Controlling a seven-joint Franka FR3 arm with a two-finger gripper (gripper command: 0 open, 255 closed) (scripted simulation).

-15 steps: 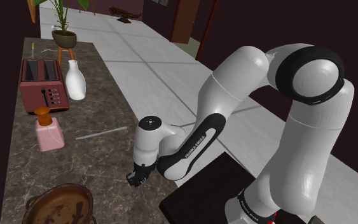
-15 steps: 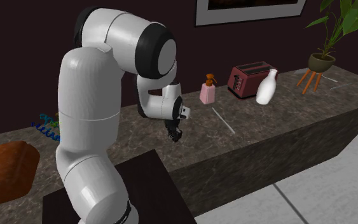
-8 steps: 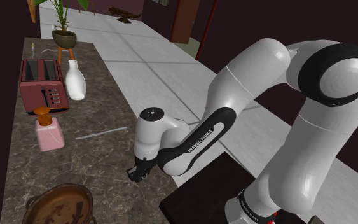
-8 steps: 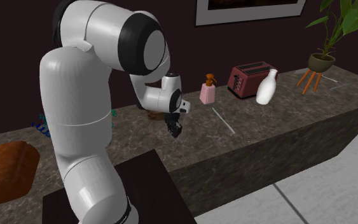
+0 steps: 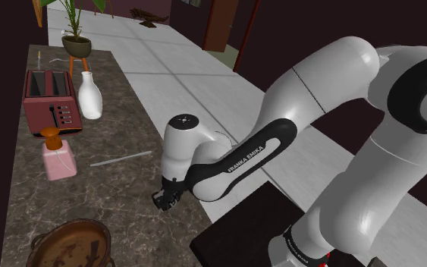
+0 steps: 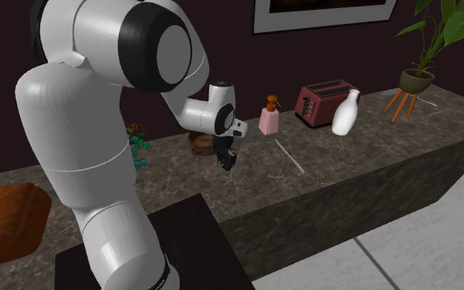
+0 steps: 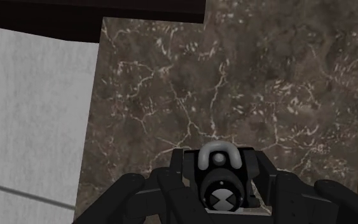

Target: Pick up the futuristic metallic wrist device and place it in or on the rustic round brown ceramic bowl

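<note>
My black gripper (image 7: pixel 220 198) is shut on the wrist device (image 7: pixel 219 170), a dark, grey-banded piece with a round dial face, clasped between the fingers. In the shoulder view the gripper (image 5: pixel 161 199) hangs just above the dark marbled counter (image 5: pixel 120 190), near its edge by the stand. The round brown bowl (image 5: pixel 72 244) sits at the counter's near end, toward that view's left of the gripper. The second exterior view has the gripper (image 6: pixel 227 161) a little in front of the bowl (image 6: pixel 197 142), which the arm partly hides.
Farther along the counter stand a pink soap dispenser (image 5: pixel 58 156), a red toaster (image 5: pixel 48 102), a white vase (image 5: pixel 89 96) and a potted plant (image 5: pixel 76 44). A thin pale rod (image 5: pixel 120 158) lies between dispenser and gripper. The dark stand (image 5: pixel 242 235) is beside the counter edge.
The gripper has risen slightly with the device, nearly straight up. The arm's upper links have swung toward the shoulder view's right.
</note>
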